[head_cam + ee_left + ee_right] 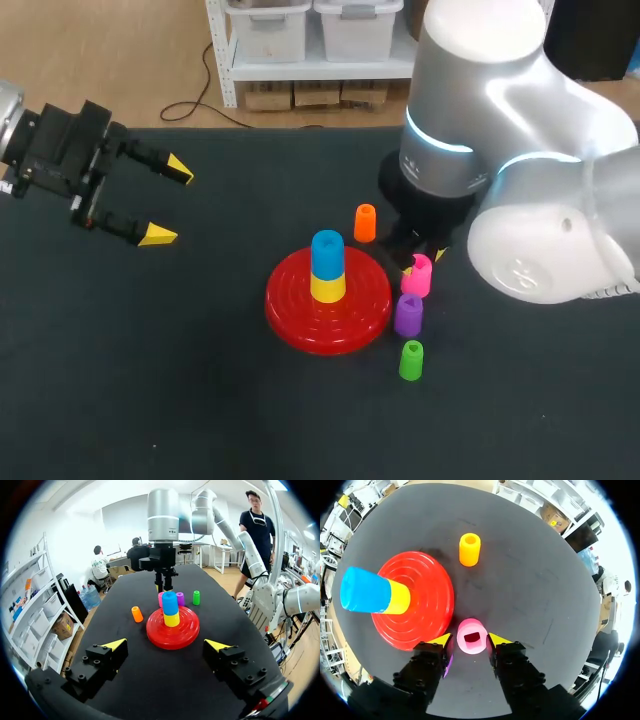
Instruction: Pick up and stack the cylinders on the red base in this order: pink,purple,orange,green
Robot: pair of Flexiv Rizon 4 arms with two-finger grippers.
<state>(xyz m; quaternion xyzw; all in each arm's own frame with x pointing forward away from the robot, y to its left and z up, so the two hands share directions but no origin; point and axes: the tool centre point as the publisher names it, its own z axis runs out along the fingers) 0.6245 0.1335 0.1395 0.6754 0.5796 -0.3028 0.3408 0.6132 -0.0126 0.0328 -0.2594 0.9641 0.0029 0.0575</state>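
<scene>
The black table (200, 400) is carrying everything, and my right arm (520, 150) is coming in from the right edge and leaning over the middle. The left gripper (168, 203) is hovering near the left edge, its fingers spread wide and holding nothing. The red base (290, 315) is sitting about mid-table, and a yellow cylinder (327, 288) and a blue cylinder (327, 252) are already standing stacked on it. Judging by this, the first step, picking up the pink one, is under way. The right gripper (470, 640) is straddling the pink cylinder (472, 636), which is standing on the table just beside the base's rim, on the side toward the right edge; the fingers are sitting close on either side but apart, not yet clamping. The next move is probably calling for closing, then a straight lift clear of the purple cylinder (408, 314) just beside it. The pink cylinder is standing upright, long axis vertical, hollow end facing up.
</scene>
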